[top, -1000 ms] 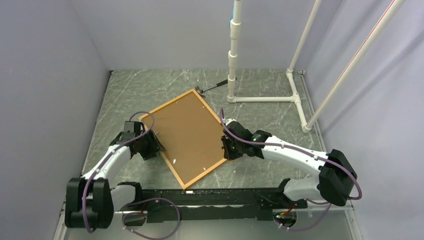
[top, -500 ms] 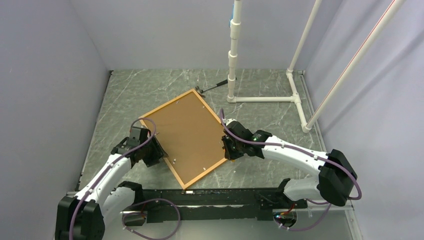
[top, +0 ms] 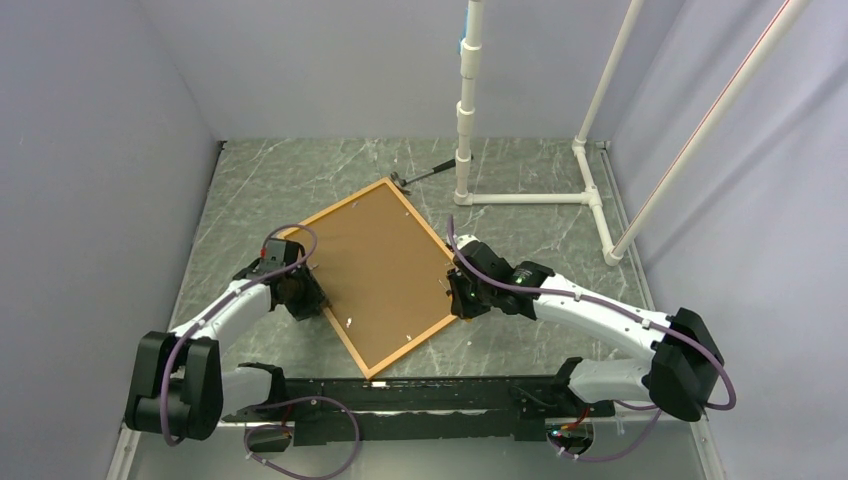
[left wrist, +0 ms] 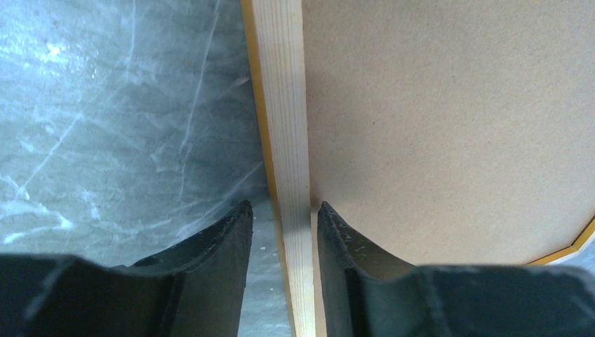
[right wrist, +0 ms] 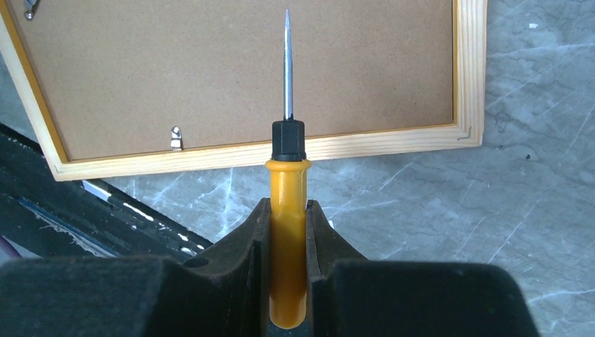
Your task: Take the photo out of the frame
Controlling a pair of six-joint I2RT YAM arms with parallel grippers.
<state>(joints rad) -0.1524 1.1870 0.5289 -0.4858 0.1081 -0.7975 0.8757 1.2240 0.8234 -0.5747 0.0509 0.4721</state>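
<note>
Marbled grey worktop (top: 250, 180): nearest, the left end effector (left wrist: 281, 214) stands apart astride the left rail of the frame (top: 334, 209), probably to steady it. The right end effector (right wrist: 288, 210) is clamped on a screwdriver (right wrist: 288, 189), blade over the board back, likely to pry a retaining tab (right wrist: 176, 137). The photo (top: 375, 270) lies face-down inside the frame, mid-worktop, set diagonally.

The frame (top: 335, 210) lies skewed on the table (top: 260, 180), the photo (top: 375, 270) in it back-up. The left gripper (left wrist: 281, 210) straddles its left rail; the right gripper (right wrist: 288, 210) sits at its right edge, its screwdriver (right wrist: 288, 246) pointing over the board. A pipe stand (top: 465, 130) is behind, to the right.
</note>
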